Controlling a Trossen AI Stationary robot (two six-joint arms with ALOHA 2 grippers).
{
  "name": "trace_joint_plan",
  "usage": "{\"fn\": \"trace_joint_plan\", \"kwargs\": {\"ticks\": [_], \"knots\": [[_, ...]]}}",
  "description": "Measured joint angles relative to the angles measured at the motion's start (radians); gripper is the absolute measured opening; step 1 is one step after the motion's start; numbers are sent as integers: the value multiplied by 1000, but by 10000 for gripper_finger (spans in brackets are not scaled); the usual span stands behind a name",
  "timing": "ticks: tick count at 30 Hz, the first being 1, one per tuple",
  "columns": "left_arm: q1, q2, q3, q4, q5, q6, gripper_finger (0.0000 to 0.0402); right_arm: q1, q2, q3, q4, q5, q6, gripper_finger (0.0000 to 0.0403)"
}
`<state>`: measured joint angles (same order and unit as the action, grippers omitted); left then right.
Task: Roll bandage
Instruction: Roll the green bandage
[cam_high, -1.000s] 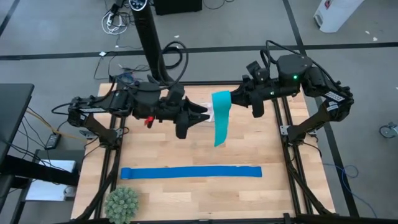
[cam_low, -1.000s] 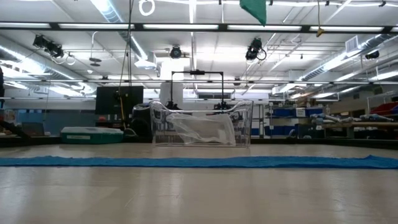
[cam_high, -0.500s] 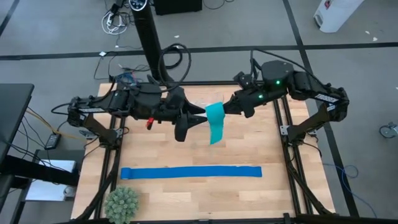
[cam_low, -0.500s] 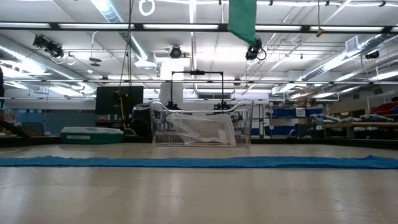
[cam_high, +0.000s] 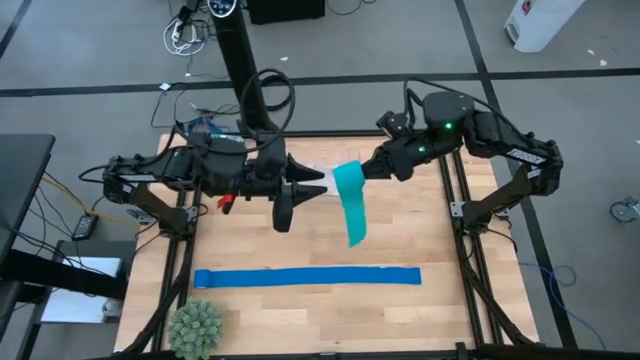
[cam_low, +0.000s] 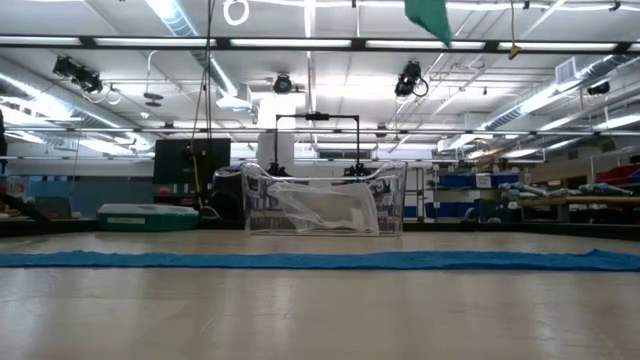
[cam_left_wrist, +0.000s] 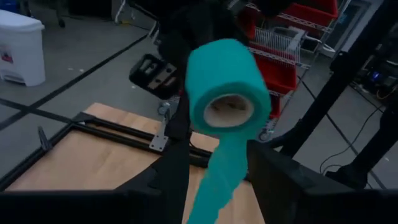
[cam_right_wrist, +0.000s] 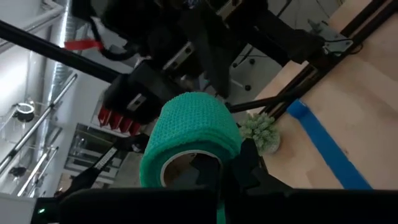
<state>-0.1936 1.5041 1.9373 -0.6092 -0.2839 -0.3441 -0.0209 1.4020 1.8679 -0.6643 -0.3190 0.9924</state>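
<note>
Teal fabric, the bandage (cam_high: 348, 190), is partly wound: a fair roll sits at its top with a loose tail hanging below, so the rolling looks well begun but not finished (the tail has yet to be taken up). The roll is held in the air above the middle of the worktop's (cam_high: 300, 310) far half, and the tail's end hangs clear of the wood, as the low view shows only a teal tip at the very top.

The right gripper (cam_high: 368, 170) comes in from the right edge, its fingers together and clamped on the roll's wall, one of them inside the hollow core. The left gripper (cam_high: 318, 184) faces the roll from the left; its fingers stand apart, their tips short of the hanging tail, and do not pinch it, as far as the wrist view tells.

A darker blue strip (cam_high: 307, 277) lies flat along the near part of the worktop, well apart from the tail. A small spiky green plant (cam_high: 196, 325) sits at the near left corner. The wood between roll and strip is bare, giving both arms room; the black frame rails along the left and right edges are the nearest limits.
</note>
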Motion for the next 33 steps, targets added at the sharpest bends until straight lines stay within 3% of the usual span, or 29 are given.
{"fn": "trace_joint_plan", "kwargs": {"ticks": [21,24,28,33], "knots": [[2,1,0,40,-28,27,161,1,71,0,127,-52,26,0],[2,1,0,61,-27,27,126,6,71,0,129,-52,19,4],[2,2,0,91,-14,23,25,13,69,1,136,-34,2,21],[12,2,0,99,17,-89,17,4,57,1,129,-53,-37,61]]}}
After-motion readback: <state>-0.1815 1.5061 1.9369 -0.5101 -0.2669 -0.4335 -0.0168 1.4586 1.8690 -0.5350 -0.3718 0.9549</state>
